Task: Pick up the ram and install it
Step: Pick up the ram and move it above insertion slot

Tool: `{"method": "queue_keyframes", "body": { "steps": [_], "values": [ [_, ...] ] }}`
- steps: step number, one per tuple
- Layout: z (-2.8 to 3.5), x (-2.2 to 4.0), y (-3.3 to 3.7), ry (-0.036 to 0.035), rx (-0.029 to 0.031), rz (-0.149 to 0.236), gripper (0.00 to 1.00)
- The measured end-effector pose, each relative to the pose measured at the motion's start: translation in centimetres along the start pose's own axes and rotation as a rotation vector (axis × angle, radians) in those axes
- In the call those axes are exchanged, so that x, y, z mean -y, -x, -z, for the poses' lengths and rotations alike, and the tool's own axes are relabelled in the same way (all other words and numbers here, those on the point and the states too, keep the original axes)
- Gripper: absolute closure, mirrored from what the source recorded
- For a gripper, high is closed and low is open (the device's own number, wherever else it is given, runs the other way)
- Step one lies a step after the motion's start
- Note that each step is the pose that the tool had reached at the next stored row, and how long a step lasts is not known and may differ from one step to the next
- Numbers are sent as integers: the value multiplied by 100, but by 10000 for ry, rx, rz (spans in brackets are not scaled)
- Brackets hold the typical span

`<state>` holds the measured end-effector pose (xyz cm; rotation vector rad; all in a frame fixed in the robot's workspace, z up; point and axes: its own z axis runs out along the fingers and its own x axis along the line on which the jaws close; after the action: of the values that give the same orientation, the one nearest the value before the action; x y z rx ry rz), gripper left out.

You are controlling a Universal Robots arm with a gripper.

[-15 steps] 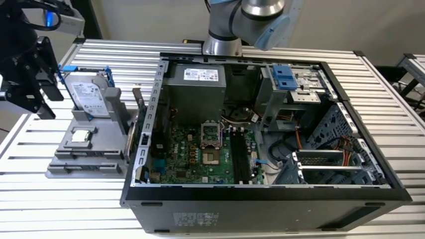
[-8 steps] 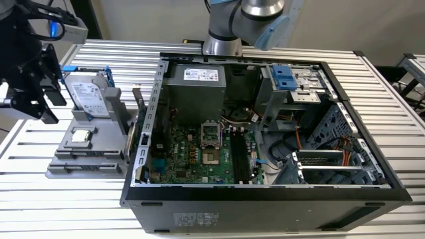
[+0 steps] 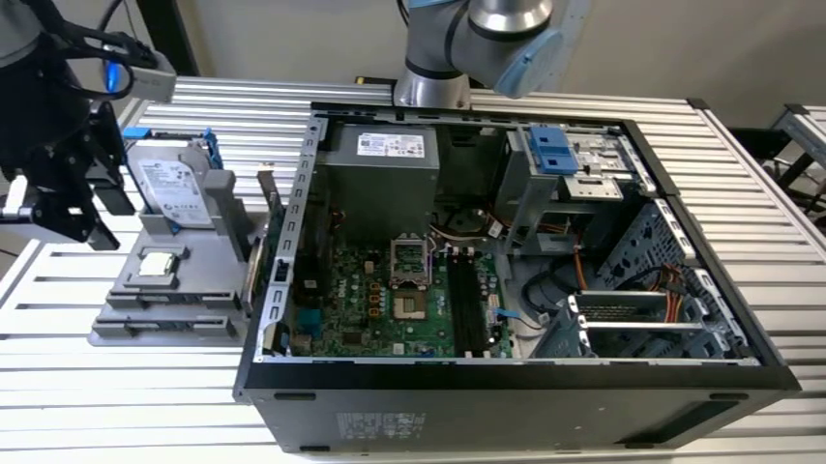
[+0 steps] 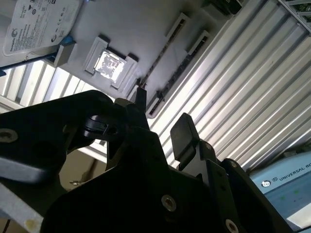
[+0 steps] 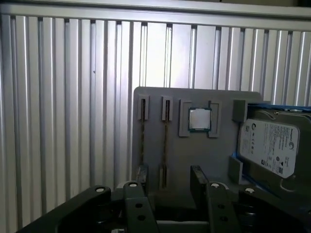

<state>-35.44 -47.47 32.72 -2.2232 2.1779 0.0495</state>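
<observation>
Two ram sticks stand on edge in the slots of a grey holder [image 5: 194,155]. They show as thin dark strips in both wrist views, one [image 5: 142,141] beside the other [image 5: 165,145], and again [image 4: 165,46] [image 4: 180,73]. In the exterior view the ram [image 3: 266,198] is on the holder's side nearest the camera. My gripper [image 5: 169,177] is open with nothing between its black fingers [image 4: 182,131]. It hangs apart from the holder, at the exterior view's left [image 3: 65,193].
The holder also carries a silver processor chip [image 5: 199,119] and a silver hard drive [image 5: 272,145] with blue rails. The open computer case [image 3: 278,290] lies at mid-table, its motherboard's long black memory slots [image 3: 465,304] facing up. The tabletop is ribbed metal [image 5: 58,97].
</observation>
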Motion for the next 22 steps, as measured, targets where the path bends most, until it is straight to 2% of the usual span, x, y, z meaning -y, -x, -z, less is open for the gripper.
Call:
{"method": "queue_keyframes", "body": {
  "steps": [17, 22],
  "values": [
    [-249, -14, -16, -2, 4, -90, 0],
    [-314, -15, -18, 17, -1, -92, 0]
  ]
}}
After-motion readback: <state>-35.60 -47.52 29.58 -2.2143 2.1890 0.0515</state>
